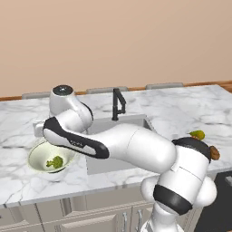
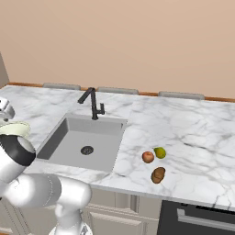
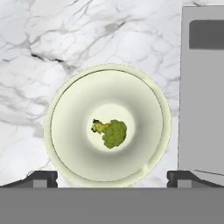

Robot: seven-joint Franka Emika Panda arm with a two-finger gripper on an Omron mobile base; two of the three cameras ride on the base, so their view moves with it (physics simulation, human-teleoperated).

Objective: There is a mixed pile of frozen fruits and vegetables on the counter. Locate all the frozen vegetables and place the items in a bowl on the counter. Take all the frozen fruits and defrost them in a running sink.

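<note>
The pale yellow-green bowl stands on the marble counter left of the sink. A green broccoli floret lies at its bottom. My gripper hangs straight above the bowl, open, with nothing between its fingers. Right of the sink lie the red apple, the yellow-green pear and the brown potato-like lump, close together. In the left base view my arm hides the apple.
A slim black faucet rises behind the sink basin, and no water shows. A dark appliance front sits below the counter at the right. Beige cabinets run under the counter's front edge.
</note>
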